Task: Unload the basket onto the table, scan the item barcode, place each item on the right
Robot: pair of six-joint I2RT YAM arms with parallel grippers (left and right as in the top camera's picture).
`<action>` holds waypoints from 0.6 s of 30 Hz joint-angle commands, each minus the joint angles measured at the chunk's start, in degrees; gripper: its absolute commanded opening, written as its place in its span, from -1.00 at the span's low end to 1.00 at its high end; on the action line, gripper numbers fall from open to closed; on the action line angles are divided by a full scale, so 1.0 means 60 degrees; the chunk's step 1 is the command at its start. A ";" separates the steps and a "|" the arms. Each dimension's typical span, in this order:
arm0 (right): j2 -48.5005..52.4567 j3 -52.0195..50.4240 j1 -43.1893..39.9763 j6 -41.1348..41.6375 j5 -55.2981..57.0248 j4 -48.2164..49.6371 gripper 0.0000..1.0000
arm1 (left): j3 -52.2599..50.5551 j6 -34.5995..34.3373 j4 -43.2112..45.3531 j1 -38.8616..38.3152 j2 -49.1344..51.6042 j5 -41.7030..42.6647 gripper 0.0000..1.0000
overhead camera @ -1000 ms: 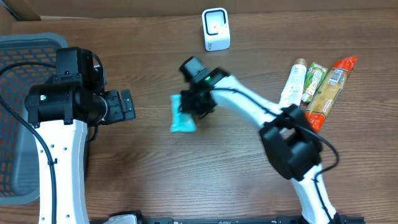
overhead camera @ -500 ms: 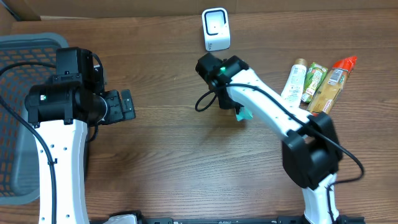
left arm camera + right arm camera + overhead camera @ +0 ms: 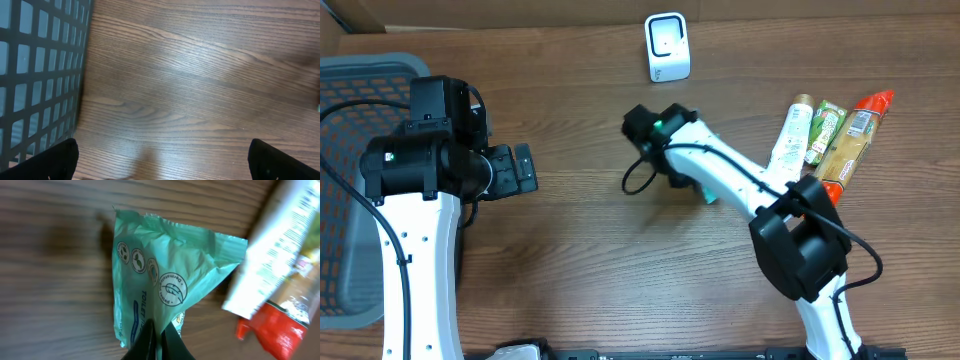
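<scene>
My right gripper (image 3: 160,341) is pressed together on one edge of the teal wipes packet (image 3: 165,275), which fans out just ahead of my fingertips. My left gripper (image 3: 163,159) is spread wide beside the basket (image 3: 35,65).

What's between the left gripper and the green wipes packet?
Overhead, only bare table and the right arm's cable loop separate the left gripper from the wipes packet.
</scene>
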 commanded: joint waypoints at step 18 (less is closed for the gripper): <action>-0.0113 -0.0015 0.1457 -0.2441 -0.0739 0.0787 0.46 | 0.0124 0.0211 -0.0025 0.0051 0.0022 -0.0055 0.99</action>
